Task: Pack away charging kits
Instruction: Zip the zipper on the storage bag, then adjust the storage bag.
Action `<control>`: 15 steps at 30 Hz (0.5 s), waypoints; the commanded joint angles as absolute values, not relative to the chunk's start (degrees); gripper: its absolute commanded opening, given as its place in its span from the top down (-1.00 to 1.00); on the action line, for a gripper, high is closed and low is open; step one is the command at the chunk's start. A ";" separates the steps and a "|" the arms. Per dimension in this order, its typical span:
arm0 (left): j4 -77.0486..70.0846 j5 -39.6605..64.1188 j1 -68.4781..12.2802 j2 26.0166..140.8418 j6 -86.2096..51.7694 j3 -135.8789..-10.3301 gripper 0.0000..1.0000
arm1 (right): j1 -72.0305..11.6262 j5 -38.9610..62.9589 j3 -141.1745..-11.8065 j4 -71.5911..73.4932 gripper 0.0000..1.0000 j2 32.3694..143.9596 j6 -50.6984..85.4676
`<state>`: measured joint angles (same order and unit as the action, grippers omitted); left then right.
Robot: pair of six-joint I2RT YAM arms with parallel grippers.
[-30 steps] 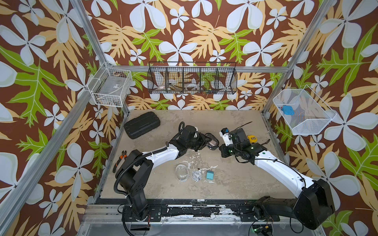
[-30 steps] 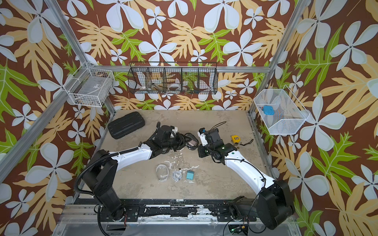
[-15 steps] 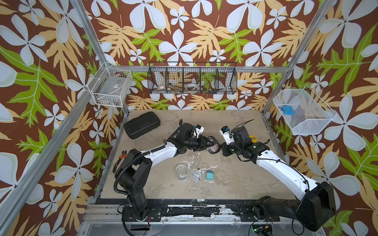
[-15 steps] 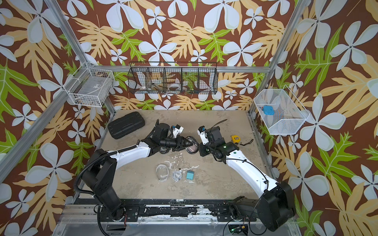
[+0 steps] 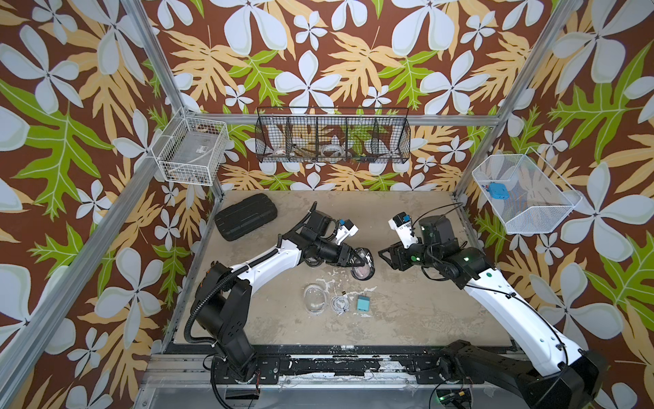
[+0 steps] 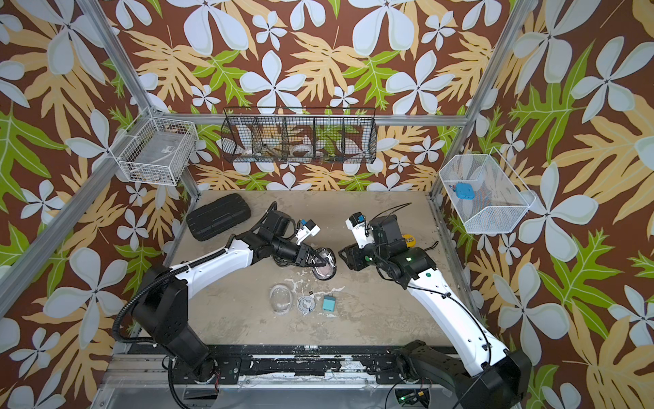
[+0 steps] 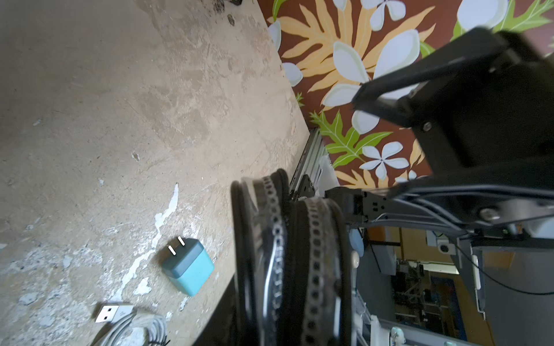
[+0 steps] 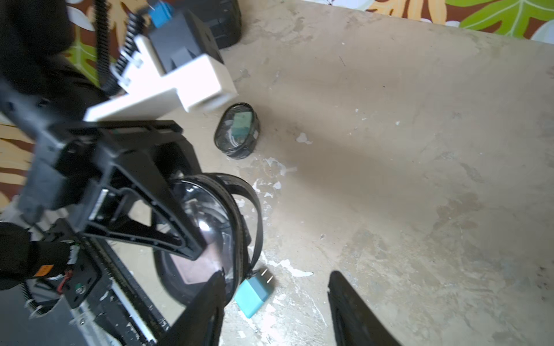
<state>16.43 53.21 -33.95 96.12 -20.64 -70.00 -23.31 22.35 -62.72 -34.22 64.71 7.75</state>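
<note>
Over the mottled tabletop point(image 5: 407, 219), the black-rimmed pouch point(image 5: 363, 273) is held clenched by the left tool point(image 5: 355, 261), while the right tool point(image 5: 384, 258), jaws parted and empty, is seen just beside it.

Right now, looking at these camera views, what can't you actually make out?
- Black-rimmed pouch in the left gripper: whether a cable is inside; top views too small, left wrist view shows only its zipper edge.
- Packed pouch with the mint green plug block: the left arm covers most of it in both top views.
- Black wire basket: contents too small behind mesh.
</note>
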 commanded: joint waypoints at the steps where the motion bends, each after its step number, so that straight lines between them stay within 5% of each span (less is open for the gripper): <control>1: 21.47 56.44 -34.01 95.36 -11.99 -70.40 1.00 | -22.05 38.08 -62.40 -32.70 -0.24 64.68 10.21; 15: 20.07 63.00 -36.65 87.82 -7.08 -67.50 1.00 | -21.00 57.72 -59.13 -26.70 -0.31 70.64 9.77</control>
